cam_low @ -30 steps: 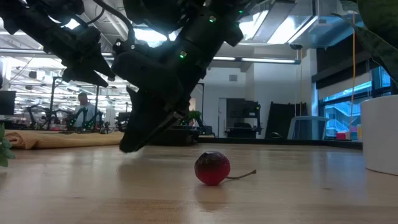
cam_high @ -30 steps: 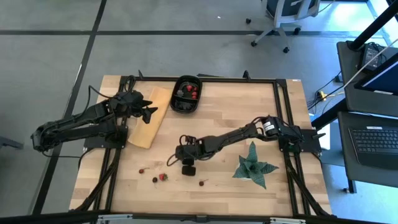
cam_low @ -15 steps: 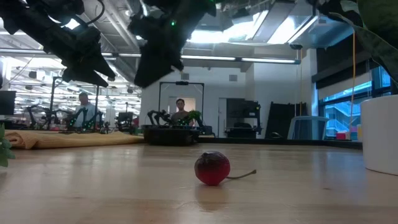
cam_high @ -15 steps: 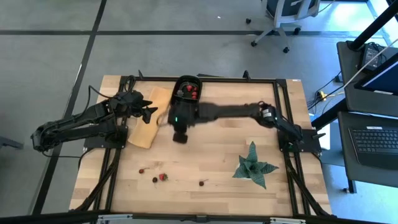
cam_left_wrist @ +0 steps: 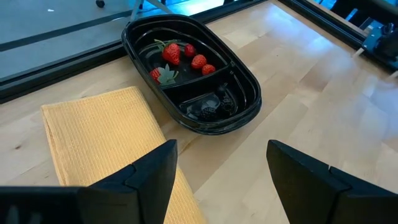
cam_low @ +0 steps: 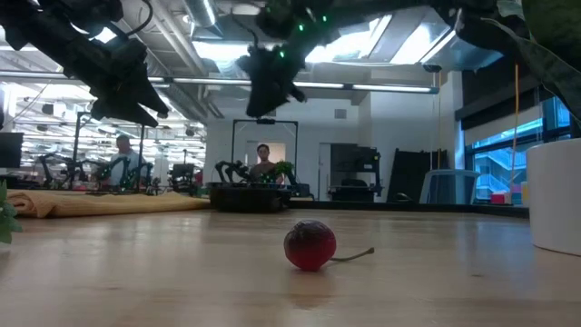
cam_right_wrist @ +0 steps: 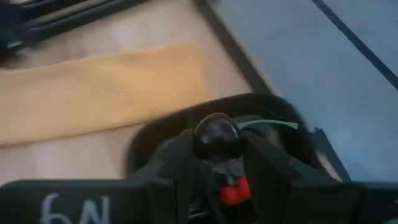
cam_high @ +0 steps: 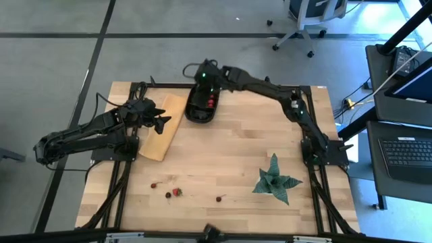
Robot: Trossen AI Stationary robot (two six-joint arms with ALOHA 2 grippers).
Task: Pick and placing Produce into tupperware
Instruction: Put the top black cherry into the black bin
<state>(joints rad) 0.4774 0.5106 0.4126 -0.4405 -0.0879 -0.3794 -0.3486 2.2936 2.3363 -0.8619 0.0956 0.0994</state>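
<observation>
The black tupperware (cam_high: 200, 112) sits at the table's far edge and holds red strawberries (cam_left_wrist: 180, 53) and dark berries (cam_left_wrist: 208, 111) in separate compartments. My right gripper (cam_right_wrist: 216, 149) hangs above it, also seen in the high view (cam_high: 202, 81), shut on a dark cherry-like berry (cam_right_wrist: 216, 135). More produce lies near the front edge: a dark red cherry (cam_low: 310, 245), a strawberry (cam_high: 177, 192) and small dark berries (cam_high: 154, 183). My left gripper (cam_left_wrist: 221, 163) waits open over the tan cloth (cam_high: 159, 131), left of the tub. My right gripper pinches the round body of the dark berry (cam_right_wrist: 217, 140) between its two fingers (cam_right_wrist: 177, 155). The berry's green stem (cam_right_wrist: 268, 124) sticks out sideways. The fingers slant downward over the tub, and the berry is lifted clear of everything.
A green spiky plant (cam_high: 277, 179) stands at the table's right front. The tan cloth (cam_left_wrist: 93, 130) lies beside the tub on its left. Bare wood (cam_high: 236, 148) spans the middle of the table. People and other robot stations show in the room beyond (cam_low: 263, 159).
My right gripper has risen from the table's near middle and swung toward the far edge, ending above the tupperware, still shut on the dark berry. The loose produce near the front edge has stayed where it was.
</observation>
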